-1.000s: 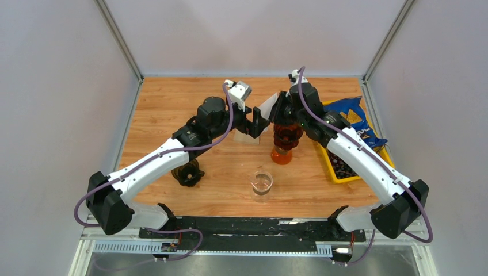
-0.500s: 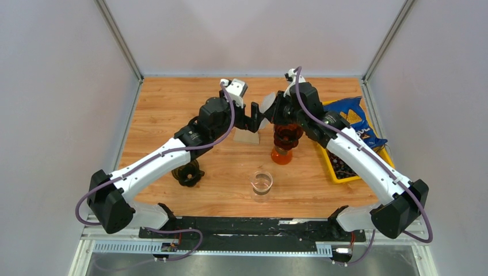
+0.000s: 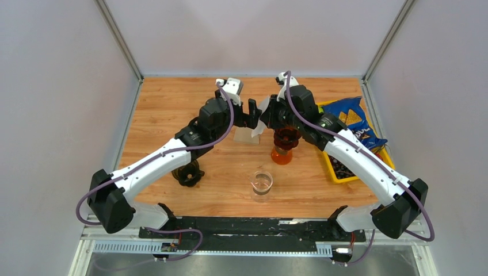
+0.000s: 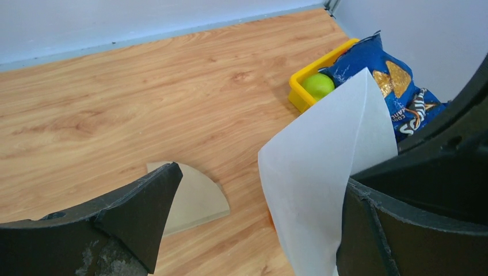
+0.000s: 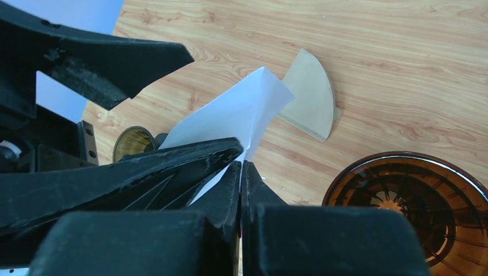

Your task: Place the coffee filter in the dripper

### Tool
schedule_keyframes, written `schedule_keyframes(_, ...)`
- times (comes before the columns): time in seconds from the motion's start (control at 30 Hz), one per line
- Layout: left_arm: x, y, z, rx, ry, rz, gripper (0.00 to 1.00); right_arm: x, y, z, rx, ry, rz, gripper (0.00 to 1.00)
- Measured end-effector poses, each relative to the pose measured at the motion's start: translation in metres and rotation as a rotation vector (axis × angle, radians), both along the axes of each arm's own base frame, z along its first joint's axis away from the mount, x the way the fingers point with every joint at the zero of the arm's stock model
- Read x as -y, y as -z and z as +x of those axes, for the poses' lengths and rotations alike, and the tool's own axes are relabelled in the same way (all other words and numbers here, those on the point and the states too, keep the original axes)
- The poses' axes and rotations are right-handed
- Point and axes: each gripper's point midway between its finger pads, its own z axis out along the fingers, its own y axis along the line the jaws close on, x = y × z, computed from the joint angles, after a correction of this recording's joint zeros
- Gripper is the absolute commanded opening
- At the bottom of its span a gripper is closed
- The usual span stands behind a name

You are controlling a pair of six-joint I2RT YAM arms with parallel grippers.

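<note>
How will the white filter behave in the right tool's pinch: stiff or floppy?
Probably light and floppy: the white filter is a thin folded sheet pinched at one edge by the right tool. The free part stands out unsupported, so the fold likely adds some stiffness. It would probably crumple if pushed hard against the dripper rim.

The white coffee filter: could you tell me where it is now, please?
In the top view the white filter hangs at far centre, pinched in the right gripper, left of the amber dripper, beside the open left gripper.
</note>
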Motion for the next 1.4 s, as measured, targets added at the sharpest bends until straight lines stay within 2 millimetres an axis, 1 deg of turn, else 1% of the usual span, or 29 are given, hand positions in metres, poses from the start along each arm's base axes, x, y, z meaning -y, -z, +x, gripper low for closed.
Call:
schedule_keyframes(0.17, 0.003, 0.003, 0.005, -0.006, -0.006, 0.008, 1.00, 0.000, 0.000, 0.000, 0.016, -0.001, -0.020, 0.00)
schedule_keyframes(0.23, 0.003, 0.004, 0.007, -0.008, -0.016, 0.013, 0.98, 0.000, 0.001, 0.000, 0.018, -0.001, -0.023, 0.00)
schedule_keyframes(0.43, 0.002, 0.009, 0.015, -0.008, -0.067, 0.042, 0.87, 0.001, 0.001, 0.001, 0.028, 0.007, -0.035, 0.00)
schedule_keyframes(0.57, 0.003, 0.018, 0.013, -0.019, -0.065, 0.079, 0.80, 0.004, 0.003, 0.003, 0.033, 0.022, -0.045, 0.00)
schedule_keyframes(0.63, 0.003, 0.022, 0.012, -0.027, -0.061, 0.095, 0.74, 0.005, 0.002, 0.004, 0.036, 0.027, -0.047, 0.00)
schedule_keyframes(0.7, 0.003, 0.024, 0.011, -0.031, -0.059, 0.104, 0.65, 0.005, 0.002, 0.004, 0.037, 0.028, -0.047, 0.00)
schedule_keyframes(0.73, 0.003, 0.025, 0.011, -0.034, -0.060, 0.106, 0.57, 0.005, 0.002, 0.004, 0.037, 0.029, -0.047, 0.00)
schedule_keyframes(0.77, 0.003, 0.026, 0.011, -0.035, -0.060, 0.108, 0.53, 0.005, 0.002, 0.005, 0.037, 0.031, -0.048, 0.00)
schedule_keyframes(0.83, 0.002, 0.026, 0.012, -0.034, -0.069, 0.111, 0.42, 0.006, 0.002, 0.005, 0.039, 0.034, -0.049, 0.00)
schedule_keyframes(0.97, -0.003, 0.026, 0.014, -0.033, -0.099, 0.118, 0.32, 0.008, 0.003, 0.007, 0.043, 0.049, -0.057, 0.00)
schedule_keyframes(1.1, -0.008, 0.027, 0.017, -0.033, -0.131, 0.126, 0.29, 0.013, 0.005, 0.010, 0.049, 0.078, -0.073, 0.00)
schedule_keyframes(1.4, -0.013, 0.032, 0.014, -0.044, -0.160, 0.152, 0.30, 0.020, 0.012, 0.017, 0.057, 0.129, -0.114, 0.00)
